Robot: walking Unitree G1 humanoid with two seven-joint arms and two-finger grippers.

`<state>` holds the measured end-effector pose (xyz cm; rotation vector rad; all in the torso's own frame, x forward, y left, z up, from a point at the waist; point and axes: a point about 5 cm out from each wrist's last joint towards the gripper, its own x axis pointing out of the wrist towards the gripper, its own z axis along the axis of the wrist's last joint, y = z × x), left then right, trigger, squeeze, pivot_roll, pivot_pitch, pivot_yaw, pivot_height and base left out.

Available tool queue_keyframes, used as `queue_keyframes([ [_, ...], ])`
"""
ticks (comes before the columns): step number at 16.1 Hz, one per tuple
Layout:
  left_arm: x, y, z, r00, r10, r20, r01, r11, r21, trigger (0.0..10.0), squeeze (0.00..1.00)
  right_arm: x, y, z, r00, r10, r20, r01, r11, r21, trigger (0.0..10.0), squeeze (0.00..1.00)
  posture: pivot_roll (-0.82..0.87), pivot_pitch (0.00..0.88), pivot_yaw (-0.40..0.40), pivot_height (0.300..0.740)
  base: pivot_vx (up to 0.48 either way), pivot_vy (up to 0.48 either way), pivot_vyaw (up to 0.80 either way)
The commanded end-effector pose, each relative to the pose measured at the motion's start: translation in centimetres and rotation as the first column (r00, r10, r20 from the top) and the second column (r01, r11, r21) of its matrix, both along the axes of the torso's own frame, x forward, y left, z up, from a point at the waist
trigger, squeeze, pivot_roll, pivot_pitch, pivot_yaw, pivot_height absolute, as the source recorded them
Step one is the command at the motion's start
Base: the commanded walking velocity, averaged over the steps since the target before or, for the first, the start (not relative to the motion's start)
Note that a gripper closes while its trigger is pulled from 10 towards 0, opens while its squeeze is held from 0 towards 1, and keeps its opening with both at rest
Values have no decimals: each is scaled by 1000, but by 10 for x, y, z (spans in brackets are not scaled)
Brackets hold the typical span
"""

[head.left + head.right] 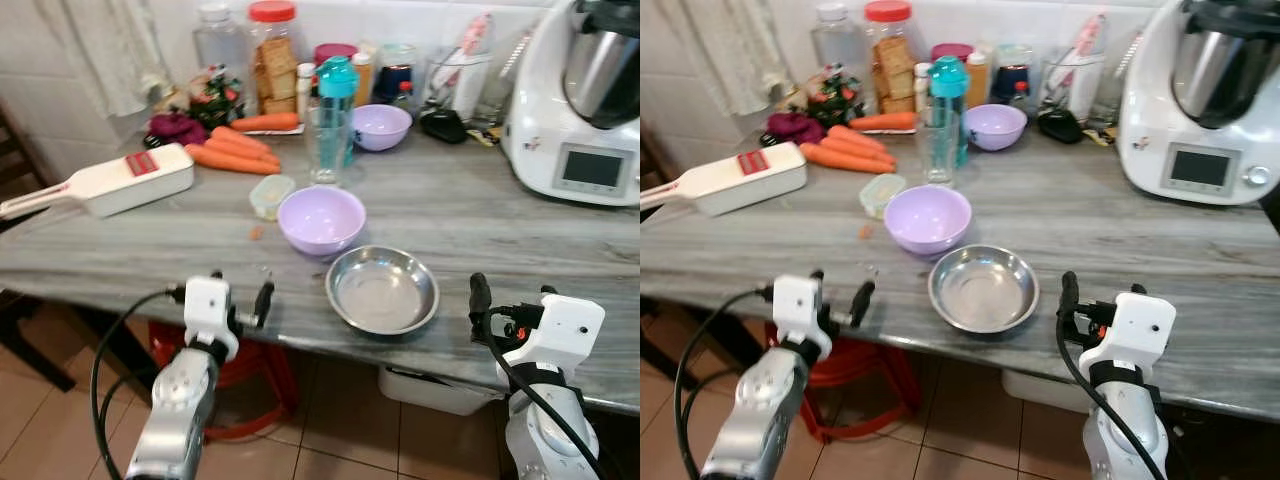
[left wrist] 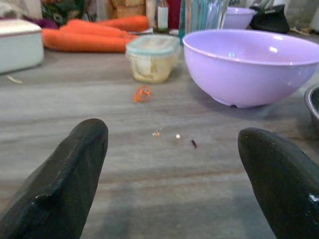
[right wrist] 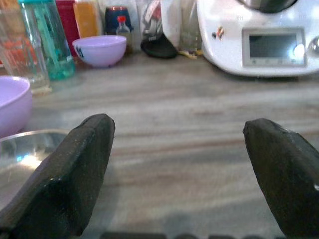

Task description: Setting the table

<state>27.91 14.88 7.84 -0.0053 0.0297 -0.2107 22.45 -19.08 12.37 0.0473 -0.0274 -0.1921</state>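
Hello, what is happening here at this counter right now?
The robot stands at a grey wooden counter with both arms raised at its front edge. The left gripper and right gripper are open and hold nothing. Between them sits an empty round steel bowl, with a large lilac plastic bowl just behind it. Nothing has been picked up yet.

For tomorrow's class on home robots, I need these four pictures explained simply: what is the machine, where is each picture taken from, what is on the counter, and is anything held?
This is a humanoid robot with two silver arms. Two pictures come from its head cameras, looking down; two come from wrist cameras, looking between black fingers. The left gripper and right gripper are both open at the counter's near edge, holding nothing. On the grey counter sit a steel bowl, a lilac bowl, a glass, carrots and a white kitchen machine.
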Motion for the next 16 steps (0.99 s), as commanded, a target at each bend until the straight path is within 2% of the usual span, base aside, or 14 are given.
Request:
queue_keyframes([
  [1,2,3,2,999,31,8,-31,999,18,10000,0,4,1,-1,1000,10,-5,-10,1000,9,10000,0,-57,0,10,740,-274,0,0],
  [2,3,3,6,999,49,16,-49,999,12,10000,0,9,2,2,999,32,4,-32,999,11,10000,0,-48,0,9,740,-304,0,0],
  [4,1,0,7,999,23,25,-23,999,21,10000,0,11,1,0,1000,28,-1,-28,1000,14,10000,0,-47,0,15,740,-309,0,0],
  [7,1,-3,5,1000,20,14,-20,1000,19,10000,0,9,-3,-6,1000,-18,-12,19,998,63,10000,0,-46,0,32,740,-315,0,0],
  [12,9,-6,8,1000,-21,15,21,999,35,10000,0,9,-2,-8,999,-43,-5,43,996,75,10000,0,-60,0,59,740,-330,0,0],
  [16,9,-9,6,999,-32,7,32,999,27,10000,0,9,-5,-8,998,-62,-5,62,995,78,10000,0,-67,0,60,740,-337,0,0],
])
